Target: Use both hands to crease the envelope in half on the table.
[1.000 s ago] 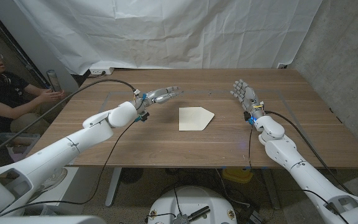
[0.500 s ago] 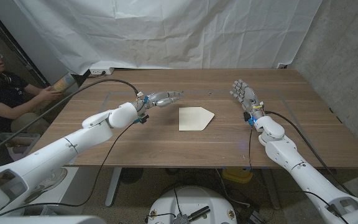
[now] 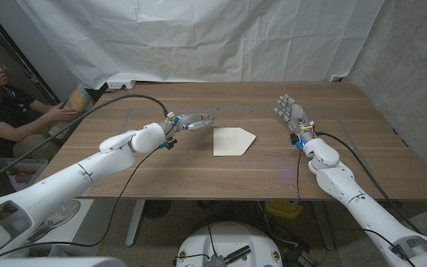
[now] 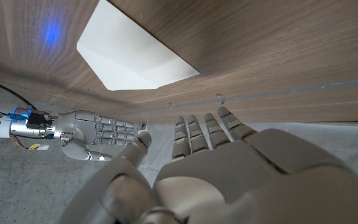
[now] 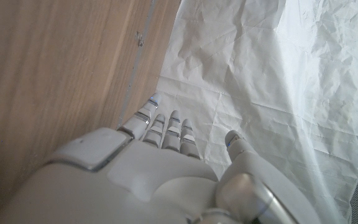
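The envelope [image 3: 233, 141] lies mid-table, unfolded, between the left hand [image 3: 193, 120] just beside it and the right hand [image 3: 290, 113] well apart over the table's right half, both empty with fingers extended, seemingly poised to fold it.

Table [image 3: 199, 170]: wood, brown w/ visible grain, smooth, low satin sheen; a blue light spot reflects faintly on it in left wrist view. Envelope [image 3: 233, 141]: cream paper, matt, smooth, flat w/ a crisp flap edge; same in left wrist view [image 4: 132, 53]. Left hand [image 3: 191, 120]: silvery-grey, looks like metal/plastic mix, slight gloss; in its wrist view [image 4: 229, 174] pale smooth shell, soft shine. Right hand [image 3: 290, 111]: same grey segmented finish; up close [image 5: 160, 168] smooth, lightly glossy plates. Arm shells: white glossy plastic. Cables [image 3: 124, 100]: black, rubbery, semi-matt. Backdrop [image 3: 199, 37]: white cloth, matt, wrinkled. Wall at right [image 3: 414, 59]: grey, rough, concrete-like.
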